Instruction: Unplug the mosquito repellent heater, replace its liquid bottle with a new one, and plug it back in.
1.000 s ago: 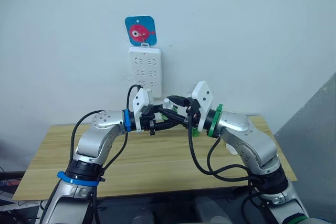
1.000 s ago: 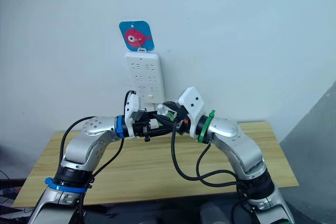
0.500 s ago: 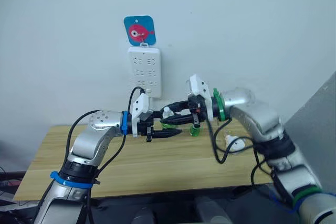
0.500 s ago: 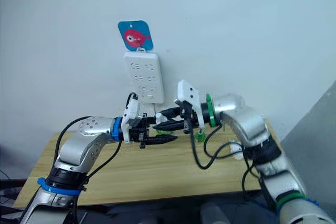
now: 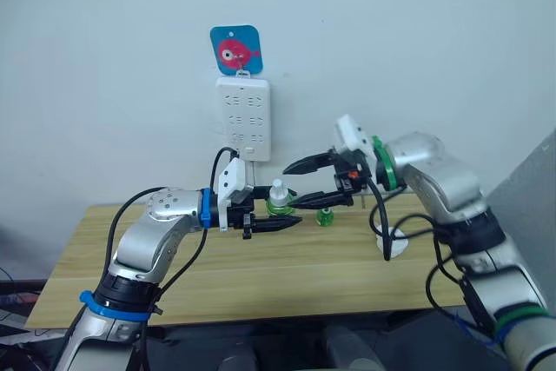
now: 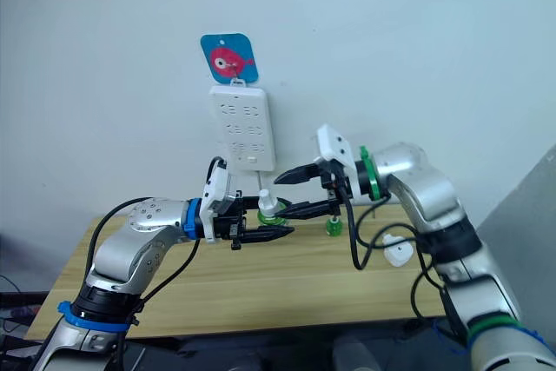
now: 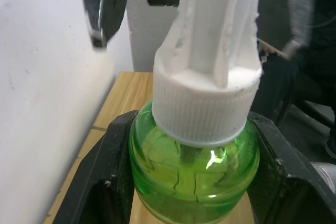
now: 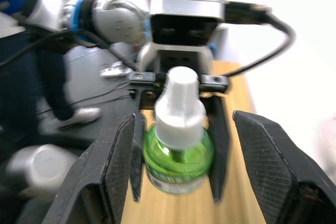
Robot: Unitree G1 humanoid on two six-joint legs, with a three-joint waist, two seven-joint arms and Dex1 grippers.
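Mosquito repellent heater (image 5: 397, 241): small white unit lying on the bench (image 5: 261, 275) near its right edge, unplugged, under the right forearm. Its face cannot be made out.

Liquid bottle (image 5: 278, 202): green body, white ribbed cap and wick tube, held upright in the air above the rear middle of the bench. A second green bottle (image 5: 325, 217) stands on the bench to the right of it, toward the rear. Which of the two is the new one cannot be told.

White power strip (image 5: 244, 119) hangs on the wall below a blue fish hook (image 5: 234, 49); nothing shows plugged in its sockets.

Progress, as judged: unplugging done, heater and bottle apart. Left to do: fit a bottle into the heater, plug it back in.

Left gripper (image 5: 276, 217): fingers closed narrow on the green body of the held bottle, one pad each side.

Right gripper (image 5: 306, 182): fingers spread wide, straddling the bottle's cap, touching nothing.
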